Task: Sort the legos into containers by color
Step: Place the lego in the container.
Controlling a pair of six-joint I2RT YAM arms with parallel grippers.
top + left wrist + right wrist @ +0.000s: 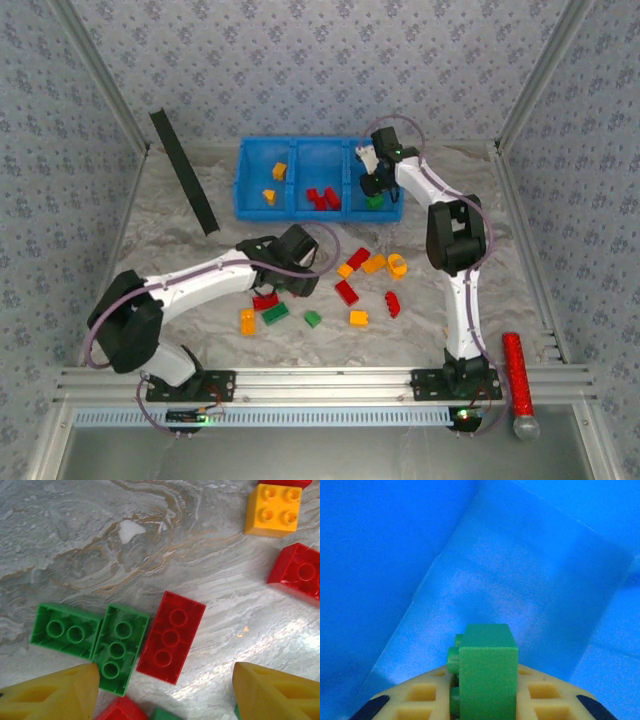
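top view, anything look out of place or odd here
Two non-brick items stand out: a red glittery cylinder lying across the near-right frame rail, and a black strip set at a slant near the far-left corner. The bin looks correctly colour-sorted so far.

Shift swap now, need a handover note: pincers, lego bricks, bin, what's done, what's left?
Right pincer: shut on a green plastic studded brick, down at the right compartment of the blue plastic three-compartment bin; not yet released.
Left pincer: open, empty, hovering over a red plastic brick beside two green bricks on the marbled table.
Done: orange-yellow bricks in the left compartment, red bricks in the middle.
Left: roughly eleven mixed bricks loose on the table.
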